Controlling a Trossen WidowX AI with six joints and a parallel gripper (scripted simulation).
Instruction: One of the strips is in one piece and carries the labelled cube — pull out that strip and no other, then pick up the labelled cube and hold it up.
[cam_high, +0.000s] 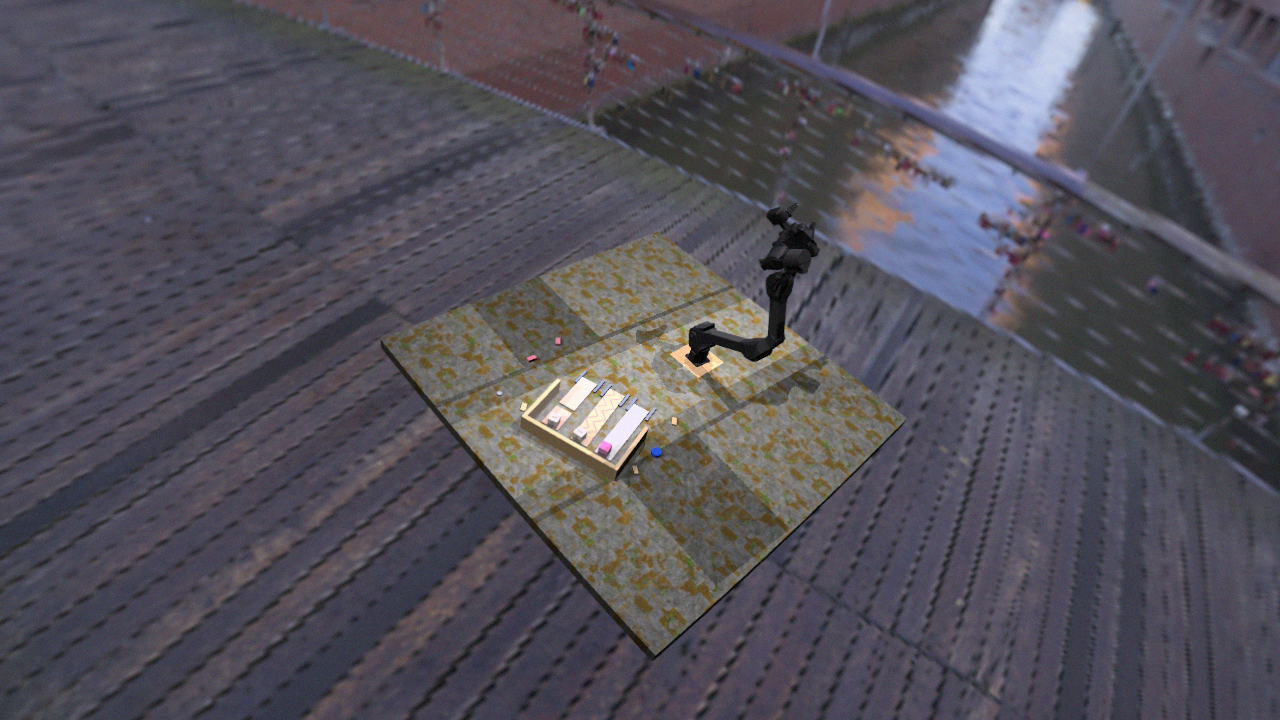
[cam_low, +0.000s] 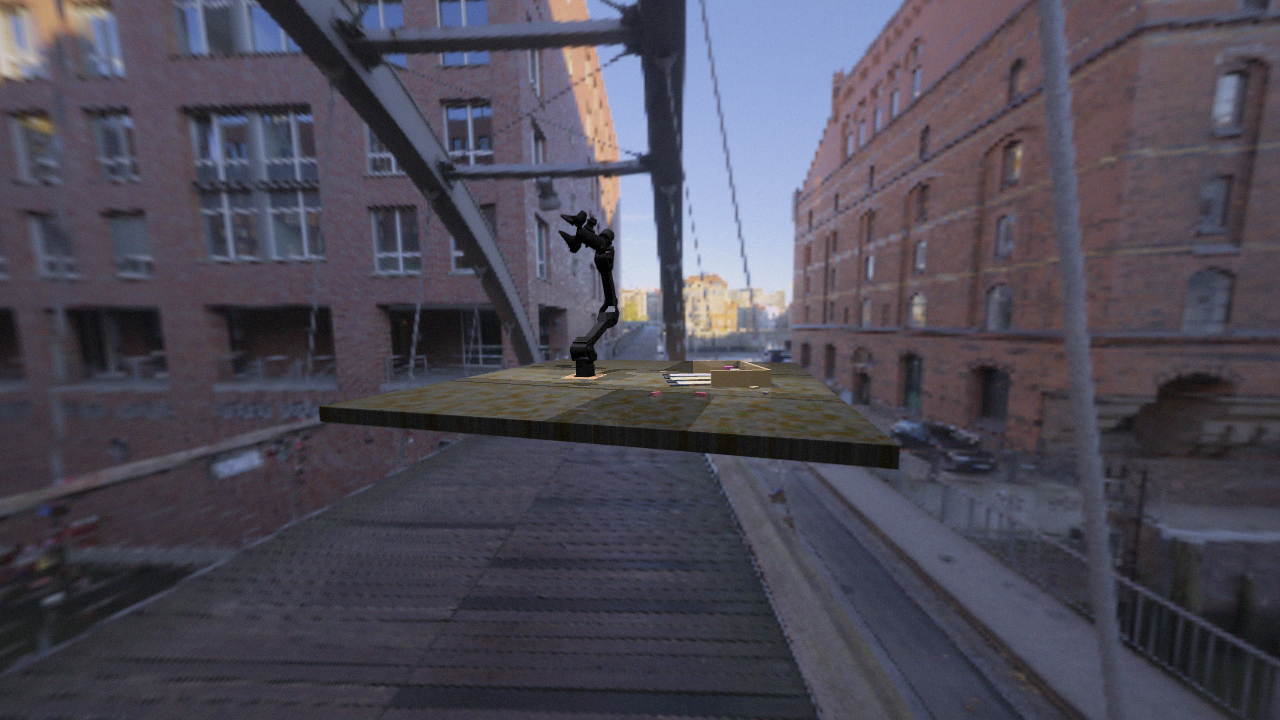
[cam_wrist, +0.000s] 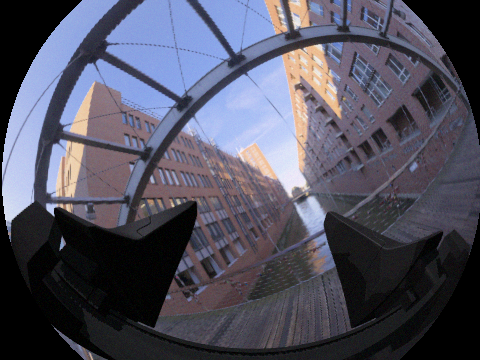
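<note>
The low wooden tray (cam_high: 567, 445) (cam_low: 741, 378) holds three strips side by side. The left strip (cam_high: 578, 394) has a cream part and a pinkish part; whether they join is unclear. The middle strip (cam_high: 601, 411) has a zigzag pattern. The right strip (cam_high: 629, 426) is pale lilac. At their far ends sit a whitish cube (cam_high: 554, 419) on the left, another whitish cube (cam_high: 580, 433) in the middle and a magenta cube (cam_high: 605, 448) on the right. Labels are too small to read. My gripper (cam_low: 566, 228) (cam_wrist: 264, 215) is open and empty, raised high and pointing away from the tray.
A blue disc (cam_high: 656, 452) lies right of the tray, with small tan blocks (cam_high: 674, 420) (cam_high: 635, 469) near it. Two pink blocks (cam_high: 557, 341) (cam_high: 531, 358) lie beyond the tray's left side. A small white piece (cam_high: 499, 393) and a tan piece (cam_high: 523, 406) lie by its left corner.
</note>
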